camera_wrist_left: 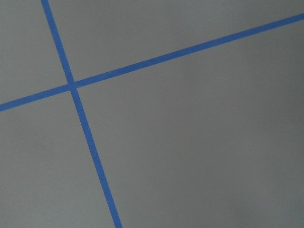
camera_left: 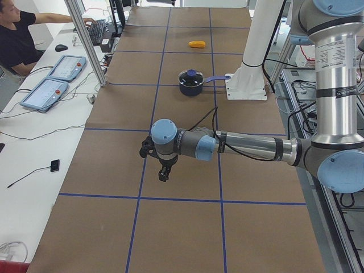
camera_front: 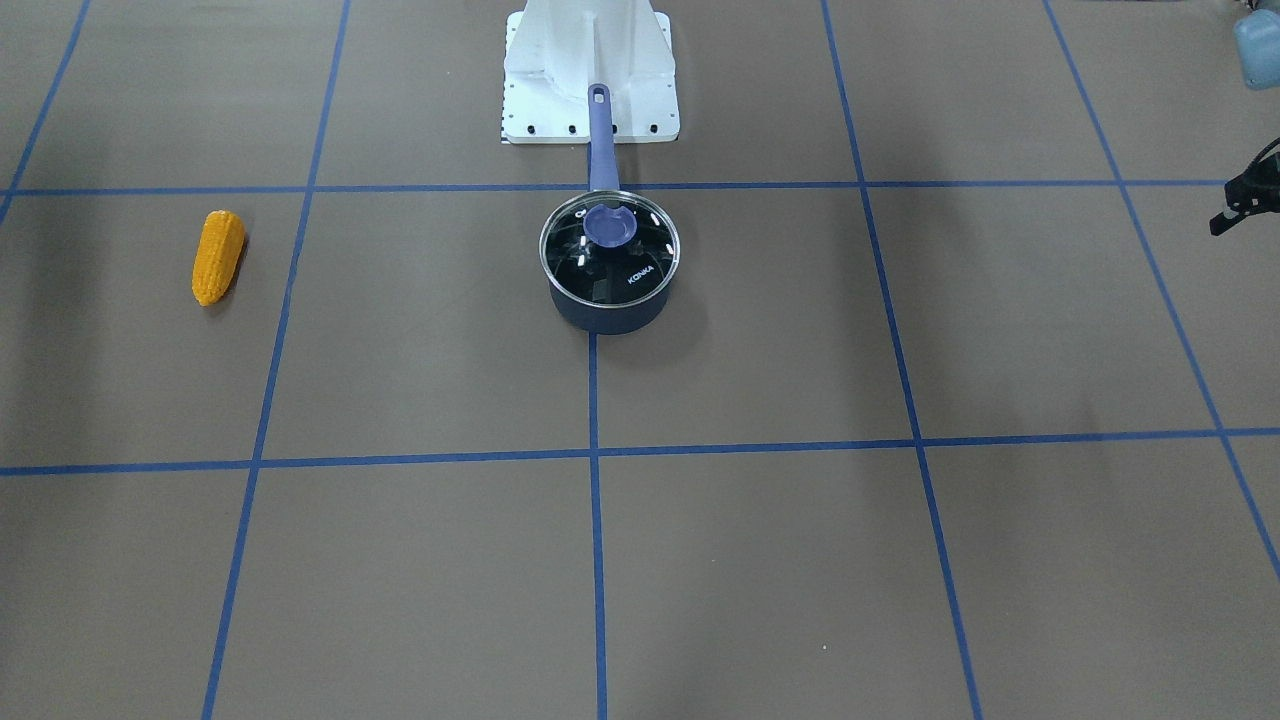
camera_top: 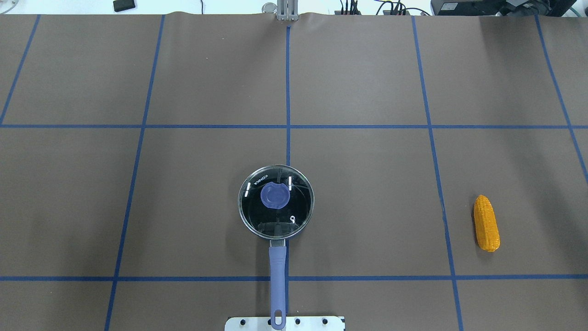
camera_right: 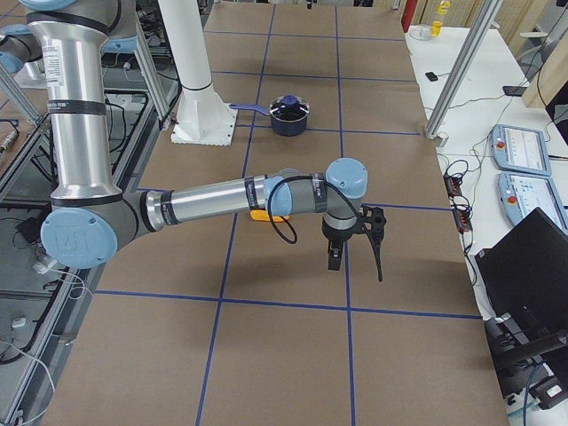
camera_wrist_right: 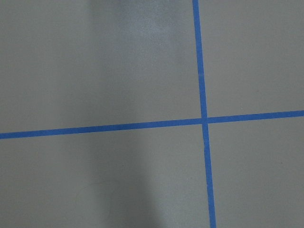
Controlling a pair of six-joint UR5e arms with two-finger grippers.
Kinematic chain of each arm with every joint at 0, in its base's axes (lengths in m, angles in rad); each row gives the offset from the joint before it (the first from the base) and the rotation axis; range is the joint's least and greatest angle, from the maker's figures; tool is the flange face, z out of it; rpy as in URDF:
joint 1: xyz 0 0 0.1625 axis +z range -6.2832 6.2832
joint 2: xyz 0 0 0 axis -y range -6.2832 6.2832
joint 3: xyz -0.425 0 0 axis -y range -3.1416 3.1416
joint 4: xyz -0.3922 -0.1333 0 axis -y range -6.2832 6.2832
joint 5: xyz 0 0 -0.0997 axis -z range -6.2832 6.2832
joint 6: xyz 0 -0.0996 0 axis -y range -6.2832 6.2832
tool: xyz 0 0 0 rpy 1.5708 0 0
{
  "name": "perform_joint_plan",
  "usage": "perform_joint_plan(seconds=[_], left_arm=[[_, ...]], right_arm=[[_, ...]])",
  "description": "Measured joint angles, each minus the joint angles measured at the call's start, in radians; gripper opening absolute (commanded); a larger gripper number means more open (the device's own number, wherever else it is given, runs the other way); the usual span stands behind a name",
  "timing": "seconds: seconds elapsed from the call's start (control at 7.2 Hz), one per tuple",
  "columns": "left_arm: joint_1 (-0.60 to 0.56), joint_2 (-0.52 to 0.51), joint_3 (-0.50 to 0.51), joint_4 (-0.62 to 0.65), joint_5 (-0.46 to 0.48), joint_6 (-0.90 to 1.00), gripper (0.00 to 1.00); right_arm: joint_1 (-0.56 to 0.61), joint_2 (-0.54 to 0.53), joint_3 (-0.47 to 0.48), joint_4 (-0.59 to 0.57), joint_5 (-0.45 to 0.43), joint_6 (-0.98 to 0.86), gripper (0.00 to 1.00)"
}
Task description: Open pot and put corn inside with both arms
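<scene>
At table centre, just in front of the white robot base (camera_top: 285, 323), the small dark navy saucepan (camera_front: 607, 312) sits w/ its round clear glass lid (camera_top: 257, 211) on, long periwinkle handle (camera_top: 277, 264) pointing at the base. The orange-yellow corn cob (camera_top: 486, 223) lies flat, well off to the robot's right. The left gripper (camera_left: 164, 174) hangs above bare mat, well apart from the pot. The right gripper (camera_right: 351, 253) hangs beyond the corn, farther from the pot. Opening of left: can't tell; right: wide open; no obj. seen held.
</scene>
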Motion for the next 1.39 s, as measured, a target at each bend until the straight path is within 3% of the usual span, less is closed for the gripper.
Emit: perform_joint_plan(seconds=[0.42, 0.69, 0.83, 1.11, 1.39], left_arm=[[0.000, -0.007, -0.003, 0.003, -0.001, -0.015, 0.99], [0.008, -0.084, -0.048, 0.036, 0.000, -0.140, 1.00], [0.029, -0.158, -0.098, 0.102, 0.000, -0.229, 1.00], [0.120, -0.397, -0.189, 0.360, 0.006, -0.357, 1.00], [0.286, -0.620, -0.204, 0.508, 0.096, -0.552, 1.00]], right_arm=[[0.000, 0.015, 0.004, 0.001, 0.005, 0.006, 1.00], [-0.014, 0.020, 0.050, 0.002, 0.014, 0.010, 1.00], [-0.049, 0.019, 0.101, 0.002, 0.019, 0.010, 1.00], [-0.145, 0.019, 0.169, 0.000, 0.010, 0.009, 1.00], [-0.225, 0.017, 0.189, 0.000, -0.005, 0.083, 1.00]])
